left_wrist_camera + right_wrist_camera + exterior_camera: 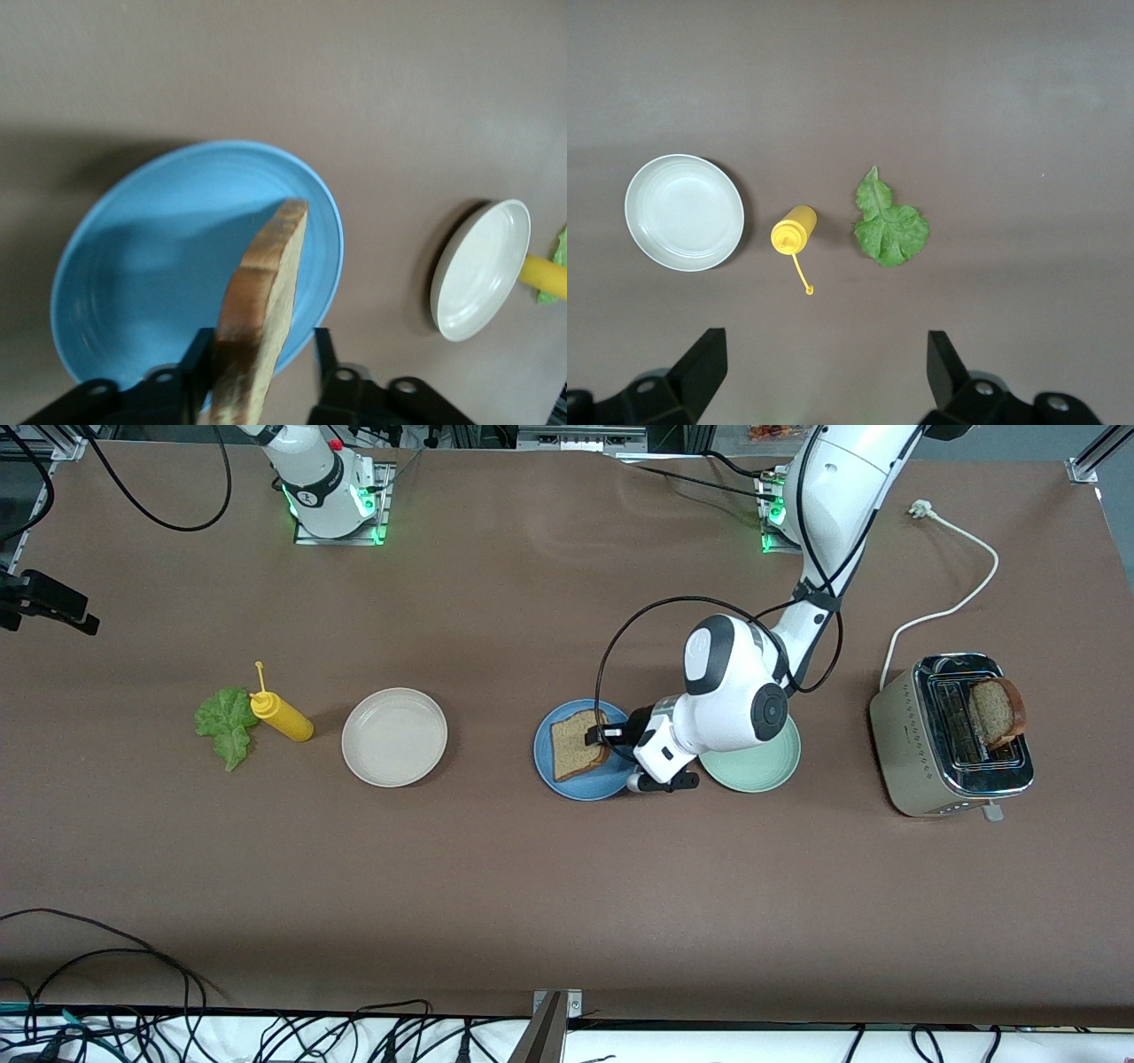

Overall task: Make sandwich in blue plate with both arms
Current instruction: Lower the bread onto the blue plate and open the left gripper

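A brown toast slice (pixel 579 745) rests tilted in the blue plate (pixel 585 789), seen edge-on in the left wrist view as toast (pixel 266 292) over the plate (pixel 159 266). My left gripper (pixel 603 736) (pixel 260 347) is open around its edge: one finger touches the crust, the other stands off with a gap. A second toast slice (pixel 997 710) sticks up from the toaster (pixel 921 766). The lettuce leaf (pixel 226 724) (pixel 890 226) lies on the table toward the right arm's end. My right gripper (pixel 824 345) hangs open and empty over the table by the lettuce.
A yellow squeeze bottle (pixel 283 716) (pixel 793 228) lies beside the lettuce, with a beige plate (pixel 394 737) (pixel 684 212) (pixel 483 270) next to it. A pale green plate (pixel 762 766) sits under the left arm's wrist, beside the blue plate. The toaster's white cord (pixel 952 607) trails toward the bases.
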You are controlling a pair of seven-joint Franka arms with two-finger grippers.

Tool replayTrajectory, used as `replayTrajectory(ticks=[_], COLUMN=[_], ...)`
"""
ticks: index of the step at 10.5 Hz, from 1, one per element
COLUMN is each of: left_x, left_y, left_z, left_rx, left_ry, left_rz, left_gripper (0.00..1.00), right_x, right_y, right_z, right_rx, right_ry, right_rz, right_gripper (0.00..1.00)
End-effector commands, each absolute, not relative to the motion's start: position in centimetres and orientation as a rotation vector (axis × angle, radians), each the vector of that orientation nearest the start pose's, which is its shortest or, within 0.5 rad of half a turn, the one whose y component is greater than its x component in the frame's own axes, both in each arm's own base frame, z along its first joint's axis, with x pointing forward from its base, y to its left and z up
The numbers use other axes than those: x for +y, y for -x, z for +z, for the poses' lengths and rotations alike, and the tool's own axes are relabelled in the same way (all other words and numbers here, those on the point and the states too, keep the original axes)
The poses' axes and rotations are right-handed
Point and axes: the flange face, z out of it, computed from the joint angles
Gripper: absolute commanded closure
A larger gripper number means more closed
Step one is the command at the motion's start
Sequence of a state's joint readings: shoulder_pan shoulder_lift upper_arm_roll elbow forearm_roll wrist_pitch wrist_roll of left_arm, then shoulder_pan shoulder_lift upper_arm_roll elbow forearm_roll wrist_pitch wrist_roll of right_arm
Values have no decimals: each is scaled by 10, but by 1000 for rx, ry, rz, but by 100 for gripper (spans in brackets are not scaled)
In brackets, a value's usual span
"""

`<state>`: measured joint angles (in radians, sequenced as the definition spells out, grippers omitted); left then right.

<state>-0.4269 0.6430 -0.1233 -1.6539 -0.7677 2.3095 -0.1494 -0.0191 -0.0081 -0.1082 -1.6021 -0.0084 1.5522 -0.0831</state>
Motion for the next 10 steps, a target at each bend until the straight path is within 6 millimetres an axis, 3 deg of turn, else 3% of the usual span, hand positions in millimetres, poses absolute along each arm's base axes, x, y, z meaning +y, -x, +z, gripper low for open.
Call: replayTrajectory(ticks=[1,3,5,6,8,10], left_x=[-362,-346,-291,-281,-255,-216], left_y=[-594,-601,-610,-614,-627,-640], left_z=[240,237,212,213,219,245], left_rx=[151,181,280,304,358,415], left_ry=[-2527,-2539,-2601,-2603,-2605,-2580], left_rz=[-192,-182,-188,-182,-153,-127], left_gripper=[0,0,0,0,0,0], right_x=[-71,-70,-71,-71,-70,-70], right_y=[-545,-545,-545,-545,-545,-545], right_z=[618,618,618,617,618,617], right_rx=[73,73,75,75,73,73], right_ry=[3148,3148,3148,3148,3148,3146], right_rz=[64,64,64,67,64,67], right_gripper=[0,0,0,0,0,0])
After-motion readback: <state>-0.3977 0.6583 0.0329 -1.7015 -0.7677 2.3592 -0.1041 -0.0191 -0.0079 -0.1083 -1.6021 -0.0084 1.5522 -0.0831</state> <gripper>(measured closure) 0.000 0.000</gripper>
